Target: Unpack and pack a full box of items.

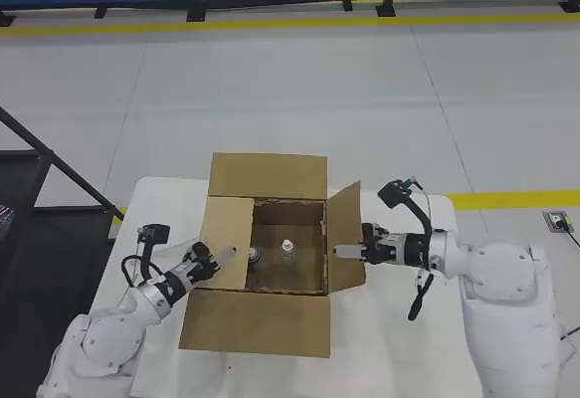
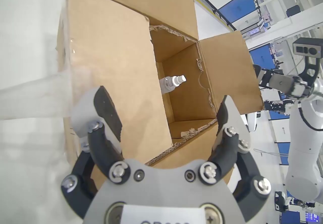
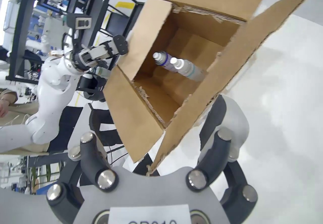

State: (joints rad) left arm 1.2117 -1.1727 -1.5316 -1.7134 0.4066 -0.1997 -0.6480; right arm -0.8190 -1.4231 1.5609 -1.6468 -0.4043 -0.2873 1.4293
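Jaws on your left gripper (image 2: pixel 164 96) stand spread wide with nothing held between them. It hangs just above the left flap of the brown cardboard box (image 1: pixel 255 323), near that flap's front corner. You cannot tell whether a finger touches the cardboard.

Your right gripper (image 1: pixel 341 251) is also wide open and holds nothing. It sits at the outer side of the box's right flap, which stands raised at a slant, and the right wrist view has the flap's torn edge running between the jaws. Whether the visible finger (image 3: pixel 227 109) touches the flap cannot be told.

The box sits with its top open in the middle of the white table (image 1: pixel 170 199). Its far and near flaps are folded out flat, and its left flap lies folded in over the left part of the opening.

Inside, on the box floor, you have two items standing upright just beside each other. One is a white-capped bottle with a purple band (image 3: pixel 161 58). The other is a white-capped clear bottle with a teal label (image 3: pixel 188 70), the one nearer your right gripper.
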